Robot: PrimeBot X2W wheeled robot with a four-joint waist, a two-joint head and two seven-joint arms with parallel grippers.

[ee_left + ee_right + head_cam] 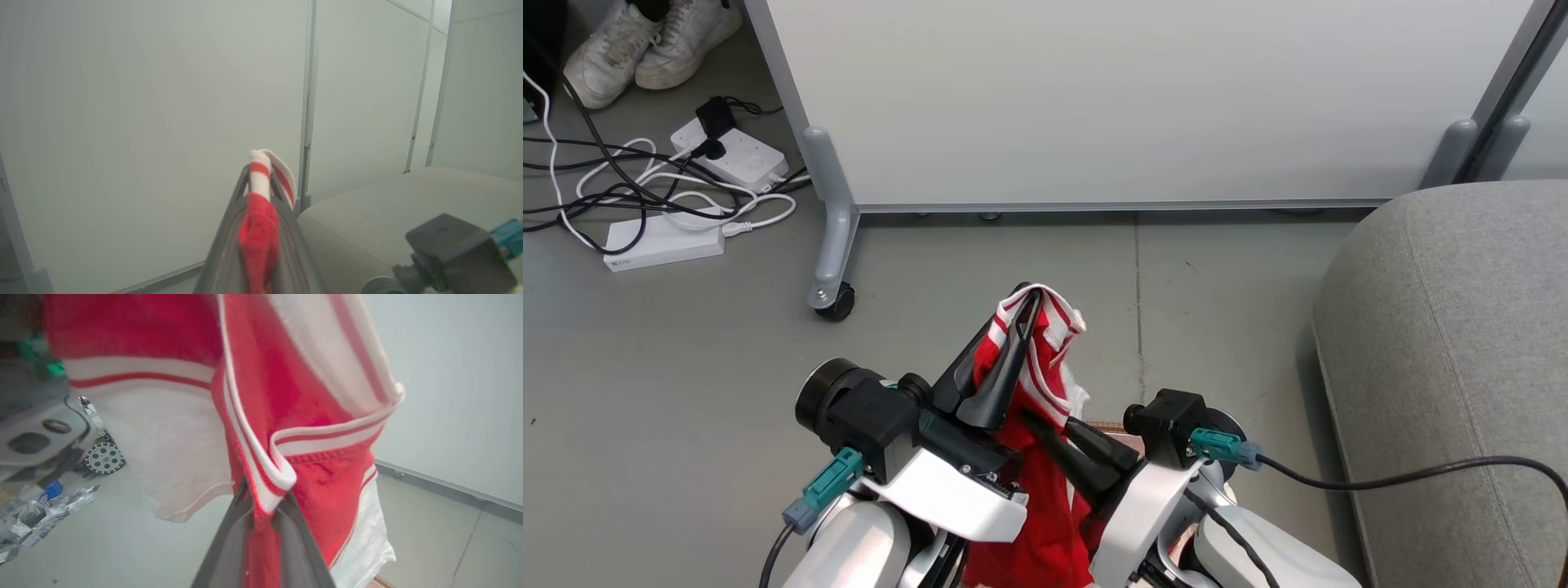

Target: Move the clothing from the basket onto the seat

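head view is showing me the left gripper (1030, 304) raised over the grey floor (686, 367), its fingers clamped on the white-striped trim of the clothing (1045, 359). the red fabric is hanging down from there between both arms. in the left wrist view i am seeing that same trim poking out past the fingertips. the right gripper (1047, 418) is sitting lower. in the right wrist view its fingers (229, 547) are pinching a fold of red cloth with striped edging. the garment is hanging in the air, apart from the seat (1462, 367), which is lying off to the right. a white partition panel (1135, 98) is standing behind.
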